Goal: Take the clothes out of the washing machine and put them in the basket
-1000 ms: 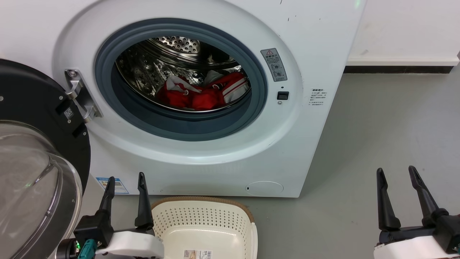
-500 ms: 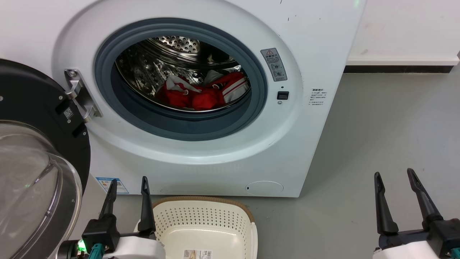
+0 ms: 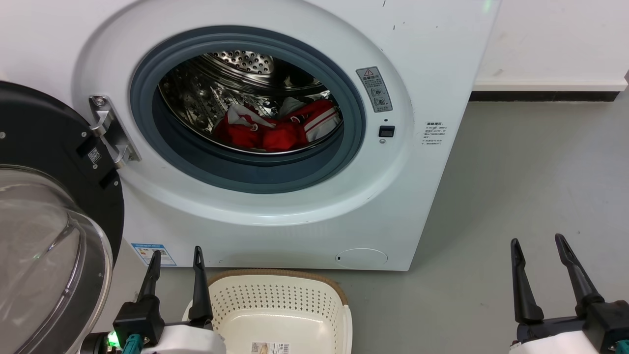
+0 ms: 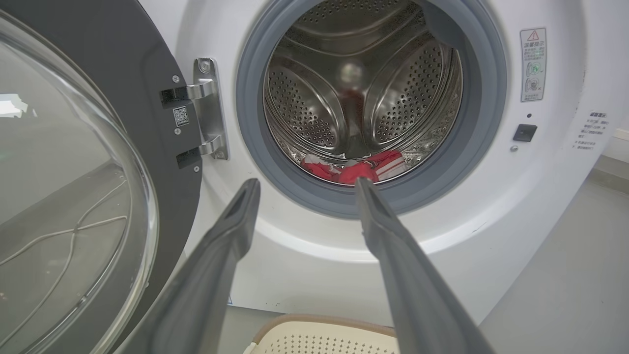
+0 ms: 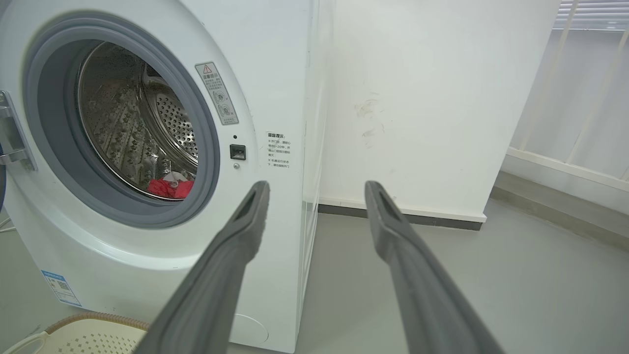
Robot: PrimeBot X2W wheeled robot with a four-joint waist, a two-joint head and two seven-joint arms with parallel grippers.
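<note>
**Q:** Where does the task's thing lie?
**A:** The clothes (image 3: 275,130), red with white panels, lie bunched on the bottom of the perforated steel drum (image 3: 241,61). They sit behind the lower lip of the grey seal (image 3: 265,172) of the washing machine (image 3: 295,236). The porthole stands open.

**Q:** Which edges bound the approach?
**A:** At left, the door (image 3: 44,128), black-framed with a glass bowl, is swung out toward the near side on its hinge (image 3: 110,130). Its frame lies just beside the left gripper. At near centre, the basket (image 3: 275,273) sits on the floor just in front of the machine's base, below the porthole. At right, bare grey floor (image 3: 516,172) runs far back to the white wall (image 3: 555,39).

**Q:** How do the hands stand?
**A:** The left gripper (image 3: 177,250) has its fingers spread apart and holds nothing. It is low and near, between door and basket. In the left wrist view its fingertips frame the porthole's lower rim. The right gripper (image 3: 536,239) also has its fingers spread and holds nothing. It is over open floor, well to the right of the machine.
</note>
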